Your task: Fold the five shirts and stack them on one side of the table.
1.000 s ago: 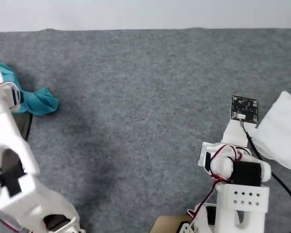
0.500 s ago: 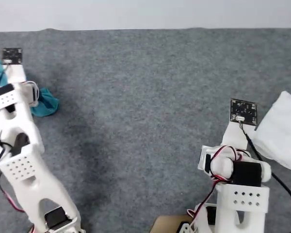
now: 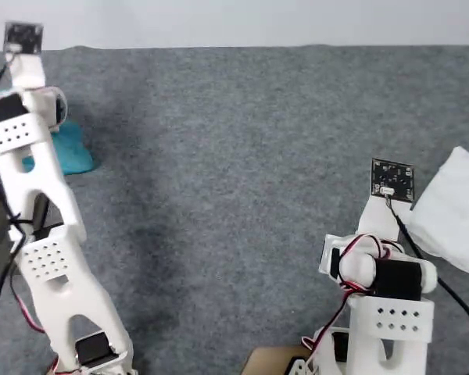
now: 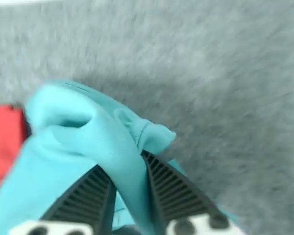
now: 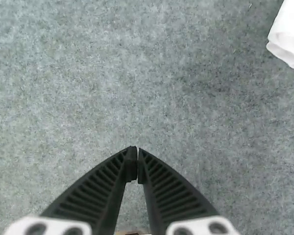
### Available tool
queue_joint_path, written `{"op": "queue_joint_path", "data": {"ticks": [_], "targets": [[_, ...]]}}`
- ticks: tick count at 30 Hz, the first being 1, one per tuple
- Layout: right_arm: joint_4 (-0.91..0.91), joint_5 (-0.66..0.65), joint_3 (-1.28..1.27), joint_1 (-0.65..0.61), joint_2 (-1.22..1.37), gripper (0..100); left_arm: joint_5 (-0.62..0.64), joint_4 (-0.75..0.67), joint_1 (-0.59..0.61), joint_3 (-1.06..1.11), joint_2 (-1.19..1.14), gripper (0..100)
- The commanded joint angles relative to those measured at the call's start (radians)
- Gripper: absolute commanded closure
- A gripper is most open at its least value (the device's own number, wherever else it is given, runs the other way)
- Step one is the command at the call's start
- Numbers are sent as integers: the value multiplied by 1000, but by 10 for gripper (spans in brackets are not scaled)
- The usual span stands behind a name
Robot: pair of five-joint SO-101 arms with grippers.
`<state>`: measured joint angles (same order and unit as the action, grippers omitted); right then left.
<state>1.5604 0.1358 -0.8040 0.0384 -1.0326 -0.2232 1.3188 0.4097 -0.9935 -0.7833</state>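
**Operator:** State the layout, largest item first.

**Technician:** The grey desk (image 3: 242, 156) carries both arms. The left arm (image 3: 39, 234) is stretched to the far left corner. The right arm (image 3: 383, 281) sits at the near right. A white shirt (image 3: 453, 211) lies folded at the right edge. A teal shirt (image 4: 88, 142) lies bunched at the far left edge. The left pincer (image 4: 123, 164) is clenched on a ridge of the teal shirt. The right pincer (image 5: 137, 152) is clenched on nothing, tips touching, above bare desk. A red item (image 4: 5, 142) touches the teal shirt. I cannot tell what it is.

**Operator:** What faults are likely from here?

**Technician:** Three, in my judgement.
1. The hold is on a thin, bunched fold. A fast pull may let the fabric slip free.
2. The red item may be dragged along, because it lies against the shirt.
3. The shirt may arrive crumpled and need spreading before any fold.

**Operator:** What differs from one second ago?

**Technician:** The left arm has extended from the near left towards the far edge. It now covers more of the teal shirt. The right arm and the white shirt have not moved.
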Motion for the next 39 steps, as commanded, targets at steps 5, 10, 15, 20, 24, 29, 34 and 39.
{"op": "queue_joint_path", "data": {"ticks": [5, 10, 15, 20, 24, 29, 34, 39], "targets": [[4, 0, 11, -8, -16, 990, -5, 236, -187, -414, 98, 998], [50, 0, 12, -4, -18, 990, -5, 315, -342, -624, 100, 998], [90, 0, 12, -2, -18, 990, -5, 302, -520, -684, 130, 998], [87, 2, 12, -2, -18, 990, 18, 279, -697, -682, 199, 998], [94, 5, 12, -2, -18, 990, 74, 265, -793, -682, 250, 998], [94, 6, 12, -2, -18, 990, 109, 287, -763, -677, 258, 998], [87, 6, 12, -2, -18, 990, 110, 439, -637, -677, 153, 998], [71, 3, 12, -8, -18, 990, 253, 434, -459, -651, 18, 998]]}}
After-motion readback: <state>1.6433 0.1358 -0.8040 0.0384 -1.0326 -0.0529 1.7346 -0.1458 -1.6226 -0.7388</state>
